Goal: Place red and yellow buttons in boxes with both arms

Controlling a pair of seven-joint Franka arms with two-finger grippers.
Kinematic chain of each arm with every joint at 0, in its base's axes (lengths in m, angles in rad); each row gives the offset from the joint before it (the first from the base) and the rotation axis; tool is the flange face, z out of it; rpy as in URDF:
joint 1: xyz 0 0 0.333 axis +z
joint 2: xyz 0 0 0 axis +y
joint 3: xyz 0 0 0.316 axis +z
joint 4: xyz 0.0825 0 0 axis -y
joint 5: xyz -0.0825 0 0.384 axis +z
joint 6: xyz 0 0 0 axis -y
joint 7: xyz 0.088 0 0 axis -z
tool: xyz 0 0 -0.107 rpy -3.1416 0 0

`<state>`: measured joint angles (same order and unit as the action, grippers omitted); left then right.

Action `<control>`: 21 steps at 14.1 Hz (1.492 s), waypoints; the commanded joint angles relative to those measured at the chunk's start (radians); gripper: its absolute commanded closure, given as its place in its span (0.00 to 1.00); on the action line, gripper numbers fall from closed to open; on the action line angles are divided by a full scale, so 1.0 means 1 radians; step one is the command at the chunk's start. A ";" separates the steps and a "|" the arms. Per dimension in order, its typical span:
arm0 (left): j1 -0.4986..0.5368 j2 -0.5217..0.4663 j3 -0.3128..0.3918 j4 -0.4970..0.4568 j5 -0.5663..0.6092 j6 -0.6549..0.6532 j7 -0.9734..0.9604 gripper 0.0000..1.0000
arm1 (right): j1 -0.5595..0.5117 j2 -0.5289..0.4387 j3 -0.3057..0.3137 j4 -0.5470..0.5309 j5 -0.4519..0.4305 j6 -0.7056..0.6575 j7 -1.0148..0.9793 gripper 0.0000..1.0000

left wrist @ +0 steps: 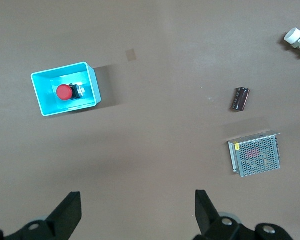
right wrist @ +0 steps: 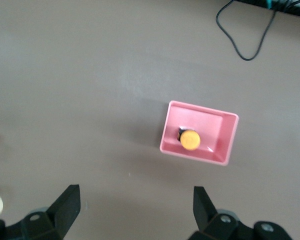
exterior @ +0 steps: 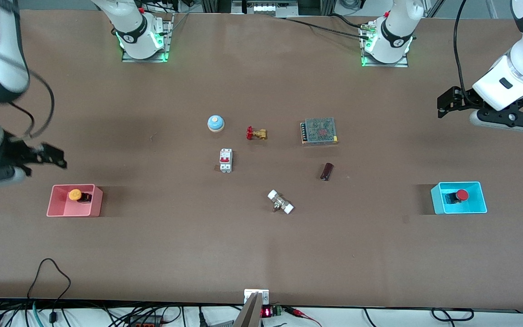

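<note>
Looks finished, or all but. 2 buttons, 2 boxes, 1 in each: yellow button (exterior: 75, 195) standing upright inside the pink box (exterior: 55, 203) at the right arm's end of the table; red button (exterior: 461, 195) likewise upright inside the blue box (exterior: 437, 200) at the left arm's end. Same seen from the wrists: orange-yellow cap centred in the pink bin, red cap with its black base against the blue bin's floor.

Right gripper (exterior: 52, 156) up in the air over bare table just beside the pink box, fingers (right wrist: 66, 206) spread wide, holding nothing. Left gripper (exterior: 445, 103) raised over bare table toward the left arm's end, well apart from the blue box, fingers (left wrist: 67, 214) also spread wide, empty.

Untouched at mid-table: blue dome bell (exterior: 215, 123), brass valve (exterior: 256, 133) with red handle, white circuit breaker (exterior: 225, 160), meshed power supply (exterior: 319, 131), dark cylinder (exterior: 327, 171), white-ended fitting (exterior: 280, 202). No part of the job.

Left to do, judging by this layout: nothing on the placing itself; at most, pulling both arms clear to a rest pose.
</note>
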<state>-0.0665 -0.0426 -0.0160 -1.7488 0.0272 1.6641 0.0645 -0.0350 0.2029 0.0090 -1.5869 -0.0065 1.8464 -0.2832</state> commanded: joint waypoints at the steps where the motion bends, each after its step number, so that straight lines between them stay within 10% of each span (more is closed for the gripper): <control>1: -0.006 0.014 0.007 0.032 -0.004 -0.024 0.015 0.00 | 0.006 -0.118 0.077 -0.036 -0.081 -0.094 0.003 0.00; 21: -0.006 0.013 0.007 0.032 -0.004 -0.027 0.021 0.00 | 0.052 -0.168 0.086 -0.032 -0.020 -0.225 0.219 0.00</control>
<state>-0.0664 -0.0425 -0.0159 -1.7485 0.0272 1.6639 0.0658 0.0109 0.0222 0.0951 -1.6394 -0.0347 1.6320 -0.0785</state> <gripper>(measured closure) 0.000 0.000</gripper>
